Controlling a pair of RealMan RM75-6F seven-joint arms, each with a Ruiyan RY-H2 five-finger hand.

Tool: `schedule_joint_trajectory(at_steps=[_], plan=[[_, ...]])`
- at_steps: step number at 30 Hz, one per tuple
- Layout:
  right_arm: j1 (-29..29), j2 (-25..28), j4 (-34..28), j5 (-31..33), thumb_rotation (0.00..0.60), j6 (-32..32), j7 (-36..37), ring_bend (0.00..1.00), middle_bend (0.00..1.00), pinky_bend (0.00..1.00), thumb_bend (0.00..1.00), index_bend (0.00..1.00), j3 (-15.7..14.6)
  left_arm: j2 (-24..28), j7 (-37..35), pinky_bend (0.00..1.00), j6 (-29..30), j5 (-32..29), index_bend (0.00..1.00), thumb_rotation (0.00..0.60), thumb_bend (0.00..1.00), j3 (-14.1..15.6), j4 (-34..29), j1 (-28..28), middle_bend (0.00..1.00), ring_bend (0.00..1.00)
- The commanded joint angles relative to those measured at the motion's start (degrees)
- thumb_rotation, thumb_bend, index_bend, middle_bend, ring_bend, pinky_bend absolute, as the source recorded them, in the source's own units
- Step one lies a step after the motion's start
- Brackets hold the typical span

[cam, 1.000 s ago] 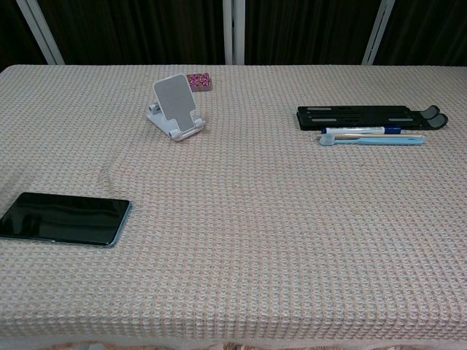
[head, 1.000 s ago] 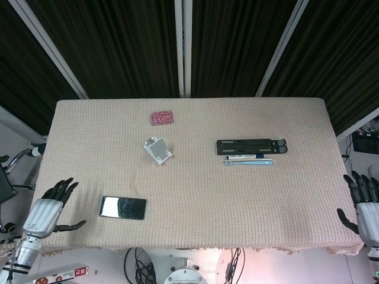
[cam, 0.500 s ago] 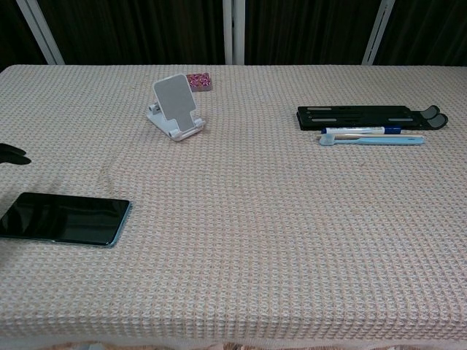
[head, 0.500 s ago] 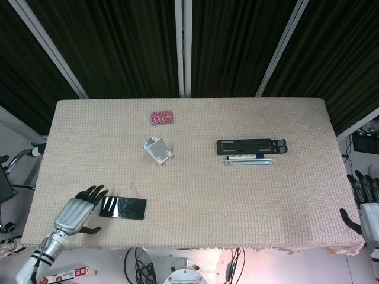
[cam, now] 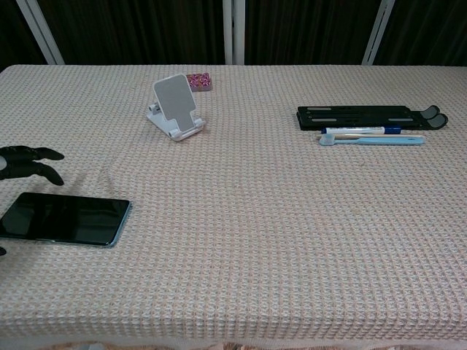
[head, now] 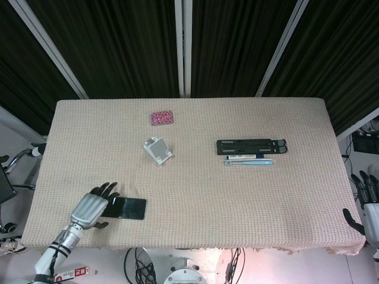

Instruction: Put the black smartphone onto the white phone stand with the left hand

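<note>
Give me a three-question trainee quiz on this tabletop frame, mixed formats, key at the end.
1. True or false: the left hand has already lifted the phone off the table.
2. Multiple choice: what lies closest to the stand? A) the pink case B) the toothbrush C) the black folding bracket
3. Fill in: the right hand sits at the table's ___ edge, holding nothing.

Key:
1. False. The phone lies flat on the cloth, with the hand's fingers spread at its left end; whether they touch it cannot be told.
2. A.
3. Right, fingers apart, far from the phone.
</note>
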Motion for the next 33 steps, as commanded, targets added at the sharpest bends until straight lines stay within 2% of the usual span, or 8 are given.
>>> schedule_joint_trajectory(at_steps=[1, 16, 33], plan=[[0.0, 0.1, 0.1, 0.3, 0.6, -0.1, 0.2, 0.0, 0.0, 0.0, 0.2, 0.0, 0.2, -0.1, 1.2, 0.2, -0.6, -1.3, 0.2, 0.581, 0.12, -0.1, -0.6, -0.5, 0.0, 0.03], [0.8, -0.3, 0.7, 0.6, 0.6, -1.1, 0.7, 0.0, 0.0, 0.0, 0.2, 0.0, 0.5, -0.5, 3.0, 0.2, -4.7, -6.0, 0.22, 0.579, 0.13, -0.1, -2.3, -3.8, 0.0, 0.03], [0.9, -0.4, 1.4, 1.3, 0.6, -1.8, 1.2, 0.0, 0.0, 0.0, 0.21, 0.0, 0.5, -1.1, 2.8, 0.2, -4.7, -7.5, 0.25, 0.579, 0.14, -0.1, -2.2, -5.8, 0.0, 0.03]])
